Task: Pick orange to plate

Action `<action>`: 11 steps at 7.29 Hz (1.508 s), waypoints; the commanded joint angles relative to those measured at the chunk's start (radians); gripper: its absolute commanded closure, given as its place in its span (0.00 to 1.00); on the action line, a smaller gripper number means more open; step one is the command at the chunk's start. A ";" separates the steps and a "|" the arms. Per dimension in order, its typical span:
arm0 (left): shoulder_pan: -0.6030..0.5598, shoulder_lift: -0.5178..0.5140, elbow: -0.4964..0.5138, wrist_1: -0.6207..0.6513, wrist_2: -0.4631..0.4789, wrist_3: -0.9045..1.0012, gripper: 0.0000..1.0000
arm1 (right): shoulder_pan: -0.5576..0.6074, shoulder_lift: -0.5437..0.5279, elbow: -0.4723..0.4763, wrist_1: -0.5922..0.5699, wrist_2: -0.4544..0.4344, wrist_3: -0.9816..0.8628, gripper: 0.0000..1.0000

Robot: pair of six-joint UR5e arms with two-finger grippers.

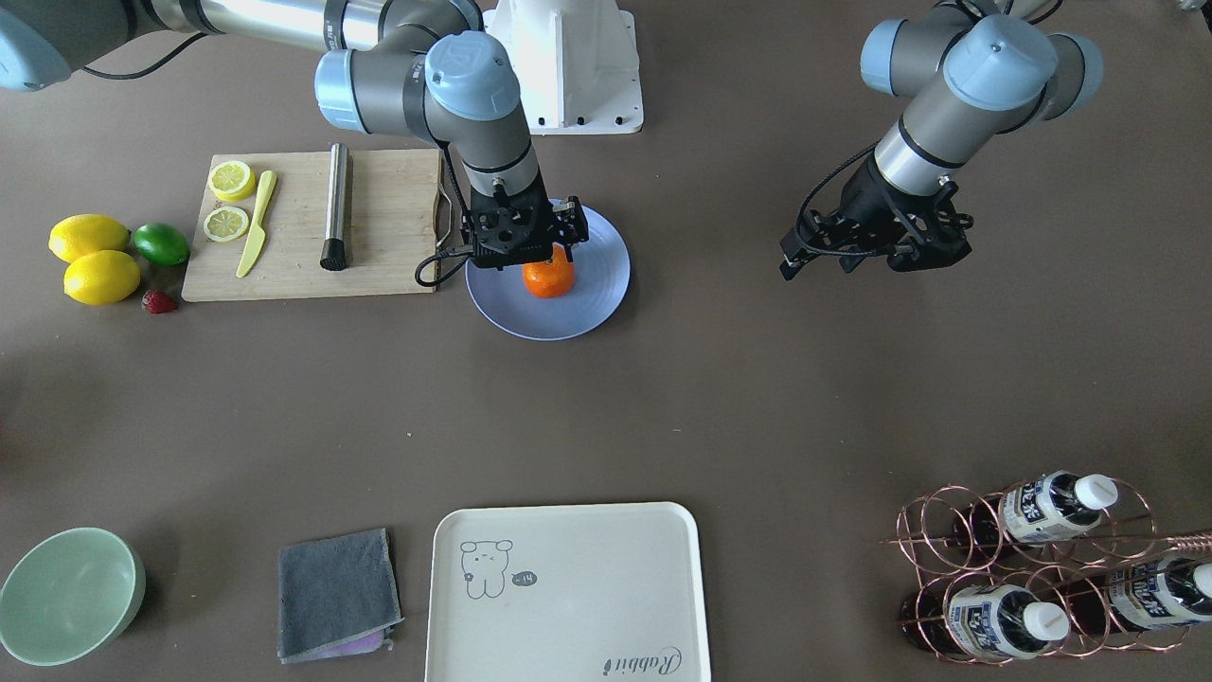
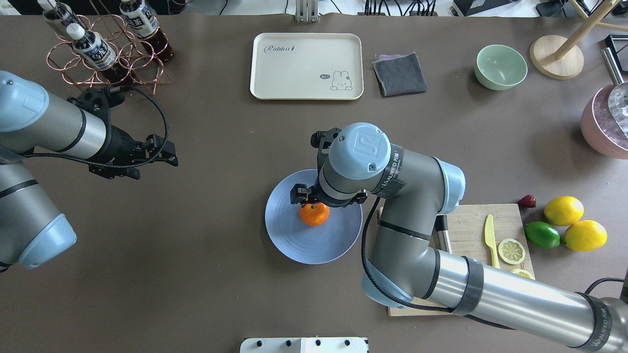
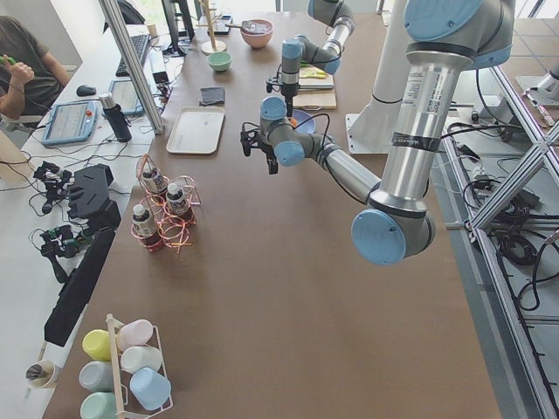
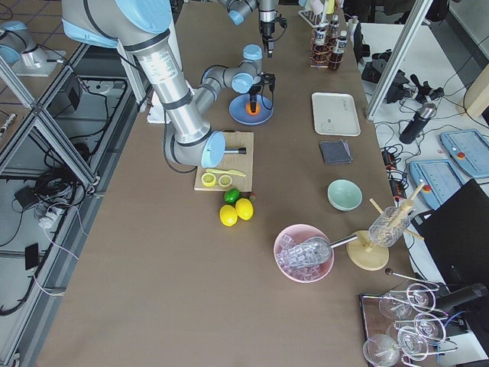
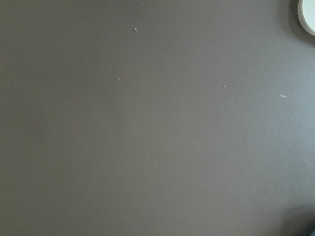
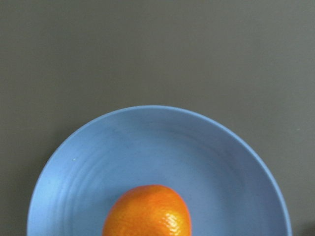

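Orange (image 1: 549, 278) on blue plate (image 1: 592, 303) (ctr)

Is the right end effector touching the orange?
Cannot tell. The front-facing view shows the right end effector over the orange, overlapping its top; no view shows contact or a gap.

A wooden board (image 1: 398, 208) carried two lemon slices (image 1: 232, 180), a yellow knife (image 1: 257, 224) and a steel cylinder (image 1: 337, 206). Just off the board's short end lay two lemons (image 1: 88, 237), a lime (image 1: 161, 243) and a strawberry (image 1: 159, 302). Well apart from the board, in a row, sat a green bowl (image 1: 66, 595), a grey cloth (image 1: 336, 594), a cream tray (image 1: 587, 606) and a wire rack (image 1: 923, 516) holding bottles (image 1: 1046, 507).
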 commanded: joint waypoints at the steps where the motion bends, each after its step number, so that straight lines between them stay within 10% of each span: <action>1: -0.127 0.041 0.009 0.046 -0.083 0.186 0.04 | 0.224 -0.157 0.159 -0.063 0.179 -0.204 0.00; 7: -0.659 0.313 0.036 0.388 -0.246 1.239 0.04 | 0.760 -0.665 0.140 -0.058 0.391 -1.161 0.00; 11: -0.735 0.422 0.044 0.381 -0.256 1.298 0.03 | 0.960 -0.732 0.003 -0.062 0.461 -1.474 0.00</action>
